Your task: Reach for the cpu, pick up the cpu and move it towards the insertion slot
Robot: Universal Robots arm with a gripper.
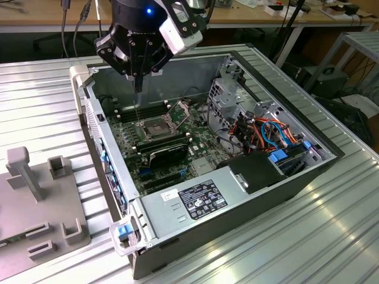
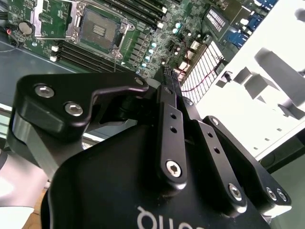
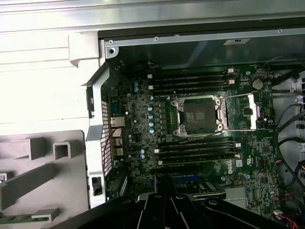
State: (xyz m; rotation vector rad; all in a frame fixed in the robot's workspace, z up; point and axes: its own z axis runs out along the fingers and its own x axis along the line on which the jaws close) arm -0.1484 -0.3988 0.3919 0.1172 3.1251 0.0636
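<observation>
Our gripper (image 1: 137, 89) hangs inside the open computer case (image 1: 183, 74), over the insertion slot (image 1: 155, 128), whose dark centre lies bare. Its fingers (image 2: 169, 109) are clenched together. The cpu does not sit between them.

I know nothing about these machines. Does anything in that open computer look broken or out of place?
Nothing looks broken or spilled. The square silver-framed insertion slot has its hinged metal lid swung open beside it, which looks deliberate. The black gripper hangs over the green circuit board near it.
</observation>
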